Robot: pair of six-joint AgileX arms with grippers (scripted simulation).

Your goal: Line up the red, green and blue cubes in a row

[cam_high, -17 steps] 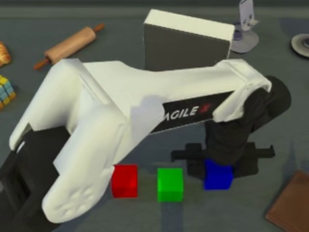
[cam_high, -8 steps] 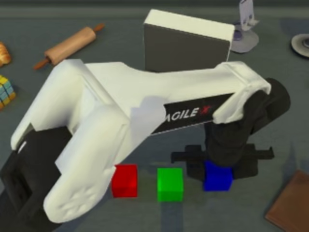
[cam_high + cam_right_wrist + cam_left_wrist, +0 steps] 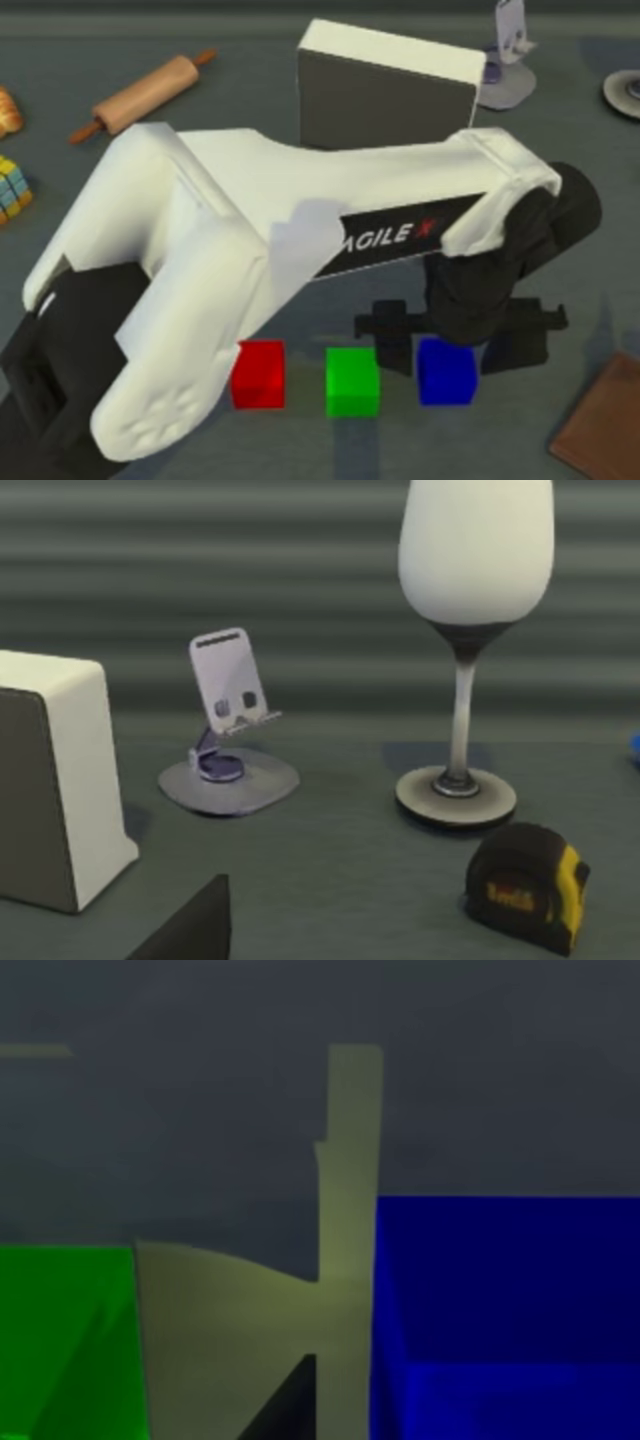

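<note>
A: Start with the fingers. In the top view the left gripper (image 3: 447, 335) has its jaws spread, one dark finger on either side of the blue cube (image 3: 446, 371), with a clear gap on each side. So it has let go.

B: And the cube's place?

A: On the table, right of the green cube (image 3: 352, 381), which sits right of the red cube (image 3: 259, 374). All three lie near the front edge, evenly spaced, apart, roughly level. I judge the row done, and this is the release step. What remains is a straight lift clear of the blue cube without nudging it.

B: What is hidden from above?

A: The left arm's white body covers much of the table's middle and the gripper's wrist. The right gripper is not seen there.

B: The left wrist view?

A: Very close. The blue cube (image 3: 505, 1315) and green cube (image 3: 65, 1340) fill the corners, both cut off, with a dark fingertip (image 3: 345, 1250) between them. It does not touch the blue face.

B: The right wrist view?

A: Mostly clutter: a white box (image 3: 50, 785), a phone stand (image 3: 228, 740), a wine glass (image 3: 470, 630), a tape measure (image 3: 528, 885). Of the right arm's own fingers only one dark tip shows, so their state is unknown.
</note>
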